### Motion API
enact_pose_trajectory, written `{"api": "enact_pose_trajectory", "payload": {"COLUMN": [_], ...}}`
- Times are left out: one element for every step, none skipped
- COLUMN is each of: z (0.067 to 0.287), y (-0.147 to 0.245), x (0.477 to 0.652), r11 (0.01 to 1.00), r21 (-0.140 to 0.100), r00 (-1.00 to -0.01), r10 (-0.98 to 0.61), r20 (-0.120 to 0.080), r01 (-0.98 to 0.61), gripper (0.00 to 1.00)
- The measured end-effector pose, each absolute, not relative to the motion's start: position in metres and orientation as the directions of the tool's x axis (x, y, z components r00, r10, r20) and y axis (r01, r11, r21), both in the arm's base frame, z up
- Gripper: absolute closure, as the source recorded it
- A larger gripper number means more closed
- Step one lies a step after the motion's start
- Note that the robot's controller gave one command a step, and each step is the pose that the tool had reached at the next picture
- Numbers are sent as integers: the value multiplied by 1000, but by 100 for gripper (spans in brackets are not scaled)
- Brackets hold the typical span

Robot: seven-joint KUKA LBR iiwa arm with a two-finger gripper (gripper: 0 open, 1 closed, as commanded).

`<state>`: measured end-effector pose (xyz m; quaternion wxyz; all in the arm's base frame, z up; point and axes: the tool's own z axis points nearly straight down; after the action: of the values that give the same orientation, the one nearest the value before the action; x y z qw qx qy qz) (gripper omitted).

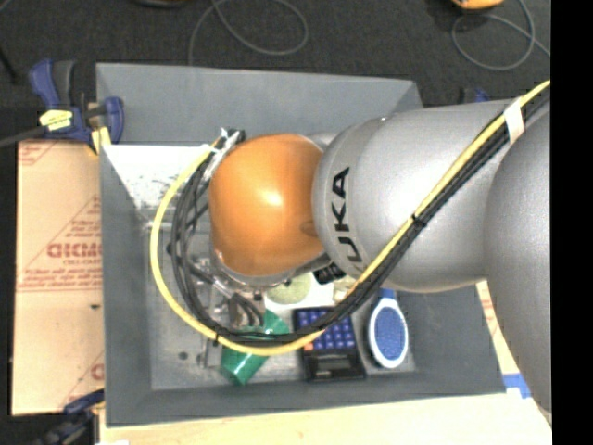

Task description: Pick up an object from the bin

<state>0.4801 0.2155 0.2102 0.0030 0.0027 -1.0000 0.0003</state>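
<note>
the thing nearest the gripper (233,315) is a green plastic piece (243,365), angular and smooth with a slight gloss. it lies on the floor of the grey metal bin (278,95), near the bottom wall in the camera view and left of the middle. its upper end runs under the gripper's metal parts, so i cannot tell whether the two touch. i also cannot tell whether the claw is released, clenched or grasping anything, because the wrist hides it from above.

i judge this to be the reach-down step, with the gripper low in the bin and nothing seen lifted. the next move calls for a firm closure on one thing, then a straight lift clear of its neighbours.

just right of the green piece lies a dark blue calculator (326,343), flat and hard, with rows of small keys and a black display end. beside that is a blue oval brush (388,334) with a white rim and a dotted face. a pale rounded object (295,291) peeks out from under the arm.

above these sit the smooth, domed orange cover (264,202), a looping yellow cable (162,248) and the silver arm (417,193).
</note>
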Motion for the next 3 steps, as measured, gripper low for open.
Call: {"api": "enact_pose_trajectory", "payload": {"z": [215,142,149], "y": [214,169,139], "x": [482,479,498], "r11": [1000,993,966], "r21": [2,0,0], "r00": [-1000,-993,-966], "r10": [0,-115,-260], "r20": [-2,-5,2], "r01": [0,-115,-260], "gripper": [0,0,0]}}
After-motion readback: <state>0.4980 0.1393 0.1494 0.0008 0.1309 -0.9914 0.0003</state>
